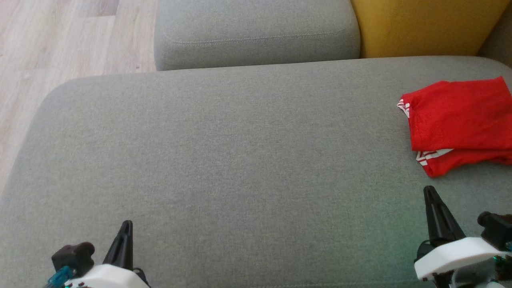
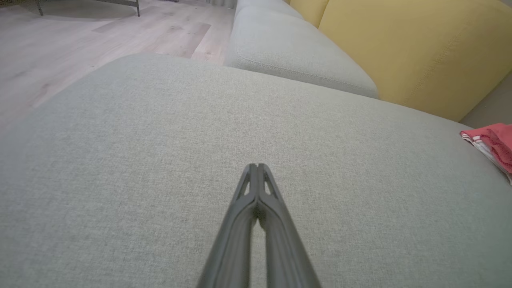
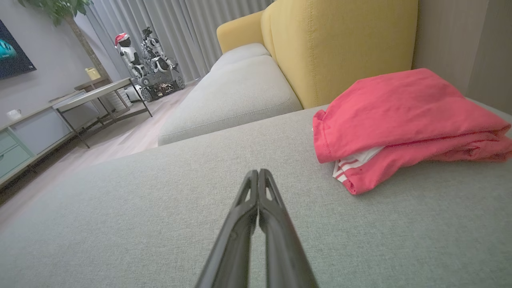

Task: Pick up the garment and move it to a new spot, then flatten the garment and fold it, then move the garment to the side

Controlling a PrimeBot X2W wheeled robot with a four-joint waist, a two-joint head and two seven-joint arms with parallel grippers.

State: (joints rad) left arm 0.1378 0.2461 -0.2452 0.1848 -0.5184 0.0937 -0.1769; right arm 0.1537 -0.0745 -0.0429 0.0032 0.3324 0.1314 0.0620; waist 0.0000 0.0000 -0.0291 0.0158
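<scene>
On a grey sofa seat [image 1: 240,160], a red garment [image 1: 456,120] lies folded at the far right of the cushion, near a yellow backrest [image 1: 420,24] and well apart from the bare middle of the seat. The robot's left gripper [image 1: 127,226] and right gripper [image 1: 429,190] sit at the near edge, each with its two dark fingers pressed together and nothing between them. The right one points toward the garment's near corner, close by but not touching. Judging by the layout, the folding and the move aside look done.

The fold is loose (a lower layer with white striped trim pokes out beneath the top one at the front corner), so any further nudge is the risk. Closed fingers sliding in under that lip could catch the upper layer, drag it and open the stack. A sweep of the right arm across the cushion could do the same, or crumple the bundle against the backrest. The left gripper, well away over bare fabric, poses little threat.
</scene>
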